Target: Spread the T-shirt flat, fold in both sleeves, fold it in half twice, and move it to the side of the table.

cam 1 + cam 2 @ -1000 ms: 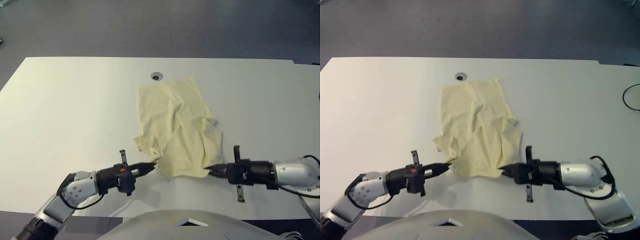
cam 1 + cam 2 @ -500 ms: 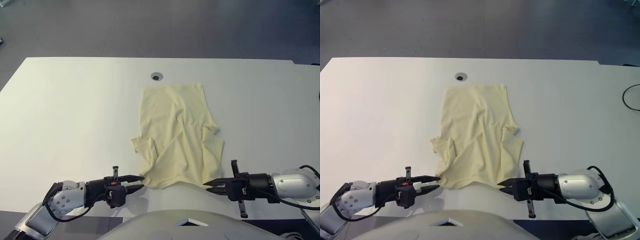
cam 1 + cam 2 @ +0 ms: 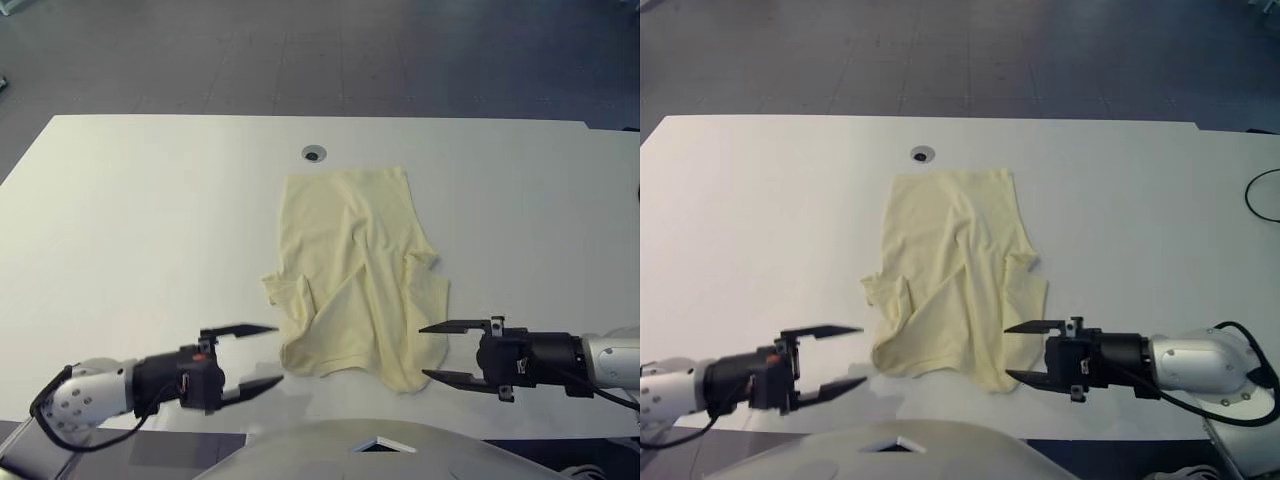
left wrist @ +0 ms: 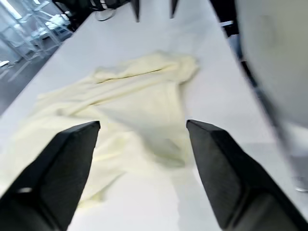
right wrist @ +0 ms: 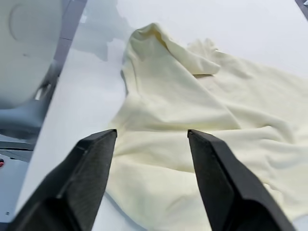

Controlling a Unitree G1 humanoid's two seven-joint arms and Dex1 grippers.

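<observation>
One yellow T-shirt (image 3: pixel 352 270) lies mid-table (image 3: pixel 150 220), creased, with both sleeves bunched inward. Left gripper (image 3: pixel 278 352) and right gripper (image 3: pixel 422 351) are both spread wide and empty, one at each near hem corner. Spreading looks unfinished: pinch each sleeve edge low and pull outward evenly. Counts: one shirt, two grippers, one table, one cable hole (image 3: pixel 314 153) beyond the shirt.
</observation>
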